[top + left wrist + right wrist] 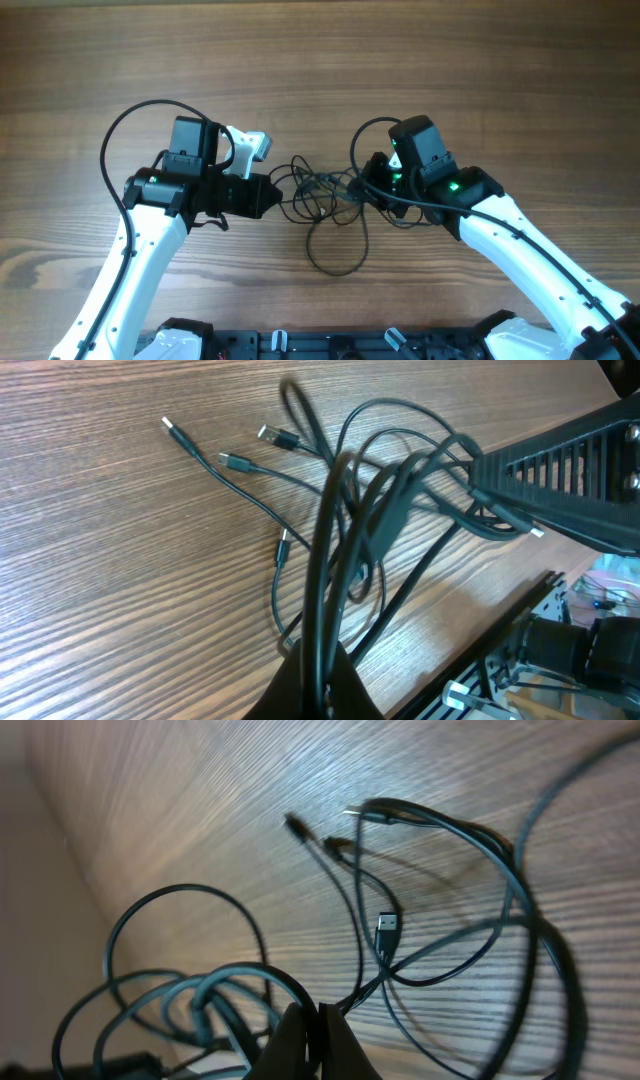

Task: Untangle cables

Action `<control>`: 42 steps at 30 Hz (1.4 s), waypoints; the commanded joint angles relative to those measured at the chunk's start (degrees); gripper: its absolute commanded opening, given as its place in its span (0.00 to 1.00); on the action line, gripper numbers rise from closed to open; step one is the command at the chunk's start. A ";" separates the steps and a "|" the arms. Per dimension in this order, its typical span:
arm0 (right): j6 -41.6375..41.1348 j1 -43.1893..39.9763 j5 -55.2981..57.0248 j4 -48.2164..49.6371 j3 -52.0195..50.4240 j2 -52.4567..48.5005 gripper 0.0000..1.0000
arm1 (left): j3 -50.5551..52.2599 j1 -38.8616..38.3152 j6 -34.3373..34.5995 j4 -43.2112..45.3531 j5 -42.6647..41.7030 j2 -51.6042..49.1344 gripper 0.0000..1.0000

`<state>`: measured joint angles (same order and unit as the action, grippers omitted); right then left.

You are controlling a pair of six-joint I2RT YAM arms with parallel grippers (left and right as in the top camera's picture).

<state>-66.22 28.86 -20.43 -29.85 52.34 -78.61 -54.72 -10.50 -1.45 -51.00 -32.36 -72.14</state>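
The cables (325, 195) hang knotted above mid-desk (320, 60), one loose loop trailing toward 6 o'clock. The left gripper (271, 195) at the knot's 9 o'clock and the right gripper (370, 185) at its 3 o'clock each have jaws pinched tight on strands. Draw them apart slowly and level. Ease off if the knot cinches or a plug snags.

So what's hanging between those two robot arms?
Only the tangle of thin black cables, held up above the wooden table. The overhead view shows it best.
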 commanded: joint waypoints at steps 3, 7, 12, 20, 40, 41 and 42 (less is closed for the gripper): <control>-13.73 -2.38 12.20 1.42 -0.72 -0.37 0.04 | -0.70 1.36 0.42 -0.74 7.37 1.20 0.04; -17.11 -2.36 15.78 2.64 -0.72 -0.37 0.04 | -0.68 1.33 0.68 -0.74 7.34 1.20 0.04; -7.67 -2.36 13.40 7.58 -0.72 -0.37 0.21 | -0.70 1.36 1.92 0.76 6.03 1.22 0.04; 26.01 -2.36 4.79 4.17 -0.70 -0.37 0.37 | -10.54 1.40 5.35 14.73 -5.31 8.66 0.04; 22.32 -2.36 1.01 12.57 -0.70 -0.37 0.56 | -10.56 5.05 21.22 39.65 -6.60 14.36 0.13; 22.36 -2.36 1.16 12.22 -0.72 -0.37 0.56 | -10.54 6.62 21.20 34.01 -3.48 13.70 0.12; 22.38 -2.36 1.20 12.04 -0.72 -0.37 0.56 | -10.54 7.78 21.18 29.40 -0.55 12.79 0.10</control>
<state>-43.44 26.35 -20.78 -17.50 51.68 -78.81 -65.21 -6.09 19.70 -14.31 -39.29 -58.04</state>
